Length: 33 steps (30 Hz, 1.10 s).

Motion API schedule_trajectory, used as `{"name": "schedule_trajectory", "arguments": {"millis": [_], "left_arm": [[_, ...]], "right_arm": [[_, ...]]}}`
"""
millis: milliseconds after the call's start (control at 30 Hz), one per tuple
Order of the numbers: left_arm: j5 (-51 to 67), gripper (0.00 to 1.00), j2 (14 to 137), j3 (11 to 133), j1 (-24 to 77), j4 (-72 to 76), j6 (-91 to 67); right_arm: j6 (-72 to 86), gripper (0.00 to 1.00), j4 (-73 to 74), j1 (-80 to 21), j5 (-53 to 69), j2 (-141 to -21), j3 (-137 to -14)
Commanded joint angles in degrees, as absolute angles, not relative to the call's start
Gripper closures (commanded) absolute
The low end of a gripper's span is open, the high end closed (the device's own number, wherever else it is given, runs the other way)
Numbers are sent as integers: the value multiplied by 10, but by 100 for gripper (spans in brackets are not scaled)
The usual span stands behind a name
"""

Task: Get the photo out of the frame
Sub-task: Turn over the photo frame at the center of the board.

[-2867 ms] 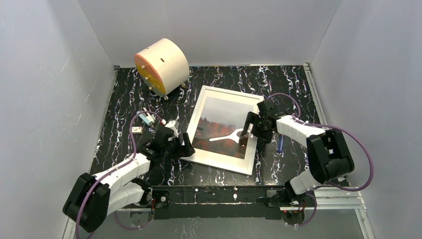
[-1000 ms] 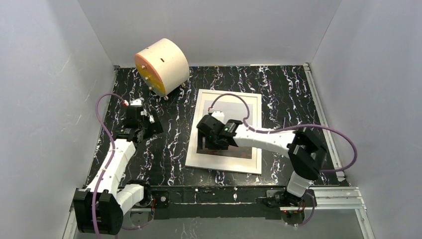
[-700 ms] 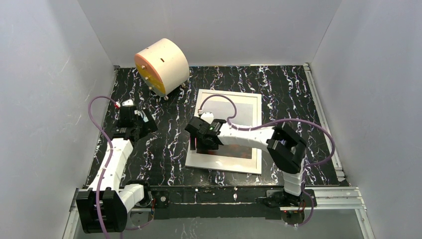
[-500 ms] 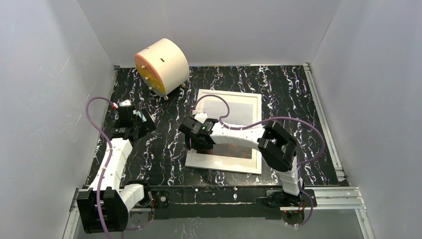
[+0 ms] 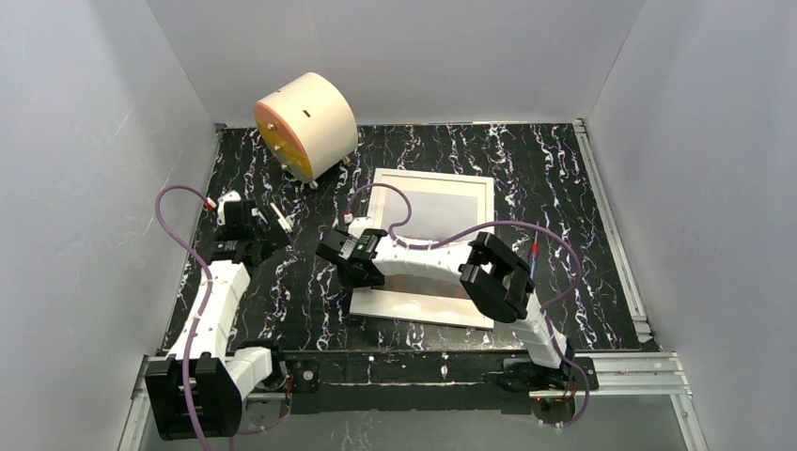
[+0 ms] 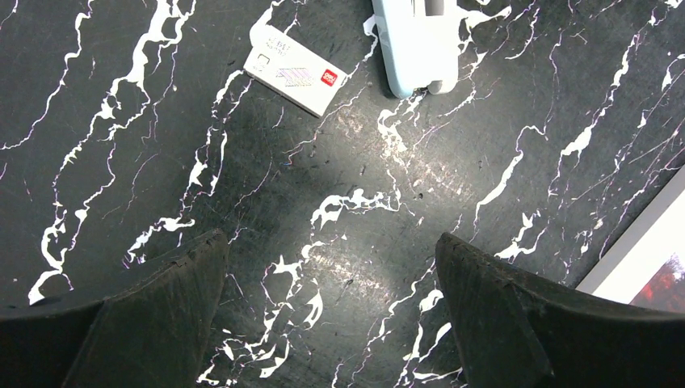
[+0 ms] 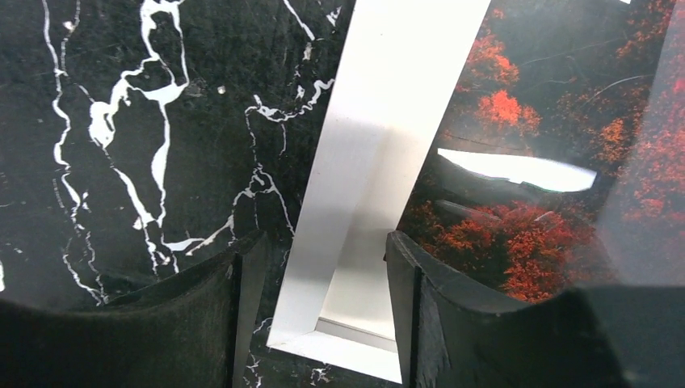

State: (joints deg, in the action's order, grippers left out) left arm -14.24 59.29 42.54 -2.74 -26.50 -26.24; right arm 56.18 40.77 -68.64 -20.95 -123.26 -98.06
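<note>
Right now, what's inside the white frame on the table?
The photo, red-orange trees fading to grey mist, lies face up inside the frame. In the top view the right arm crosses its near half; anything beneath the print is hidden.

The right gripper's (image 7: 323,246) parted fingers flank the frame's (image 7: 380,137) white border beside the photo (image 7: 533,234).

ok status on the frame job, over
Left gripper open over bare tabletop. Right gripper open, jaws astride left edge of frame, not clamped. Photo still inside, face up. Nothing blocking.
</note>
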Motion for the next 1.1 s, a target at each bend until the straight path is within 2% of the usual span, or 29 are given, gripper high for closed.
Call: {"name": "schedule_trajectory", "arguments": {"millis": [0, 333, 700, 1067], "left_arm": [[-158, 2, 593, 437, -31, -274, -268], [-158, 2, 590, 437, -31, -274, -263], [-163, 2, 589, 439, -31, -274, -259], [-149, 2, 589, 437, -31, -271, -257]], "right_arm": [[575, 37, 455, -693, -251, -1249, -1029], [585, 40, 511, -711, -282, -1303, -1098], [594, 56, 534, -715, -297, -1329, -1118], [616, 59, 536, -719, -309, -1326, -1117]]}}
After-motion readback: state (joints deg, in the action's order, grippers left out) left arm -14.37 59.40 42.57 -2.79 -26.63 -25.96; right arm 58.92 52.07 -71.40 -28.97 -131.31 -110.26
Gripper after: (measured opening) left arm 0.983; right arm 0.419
